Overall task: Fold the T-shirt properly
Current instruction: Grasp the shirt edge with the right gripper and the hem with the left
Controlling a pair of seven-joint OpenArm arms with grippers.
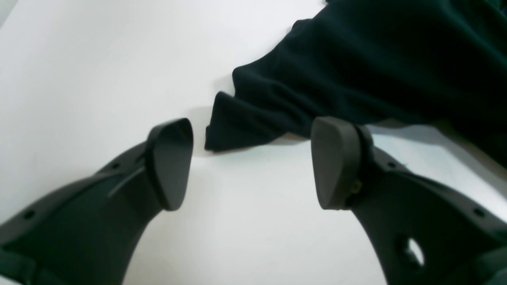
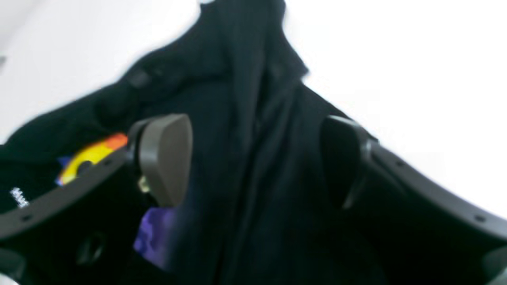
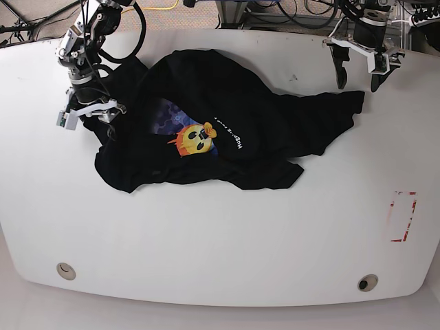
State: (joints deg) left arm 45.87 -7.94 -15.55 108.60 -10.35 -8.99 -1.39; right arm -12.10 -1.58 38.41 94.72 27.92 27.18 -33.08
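The T-shirt (image 3: pixel 206 127) lies crumpled across the far half of the white table (image 3: pixel 220 247), the near half bare. The left gripper (image 3: pixel 357 72) hovers spread over the sleeve edge, fingers (image 1: pixel 170 164) empty. The right gripper (image 3: pixel 89 113), fingers (image 2: pixel 166 158) apart, straddles bunched cloth at the other edge.

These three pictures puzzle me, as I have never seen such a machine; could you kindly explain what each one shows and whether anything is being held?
It is a robot with two arms. The base picture looks down on a white table where a crumpled black T-shirt lies, print up. The other two pictures come from cameras on the wrists, looking out between each claw's fingers. The left claw hangs open over bare table, just short of a shirt edge. The right claw is open above the cloth, beside the orange and yellow print. Neither claw holds anything. A red dashed rectangle is marked on the table.
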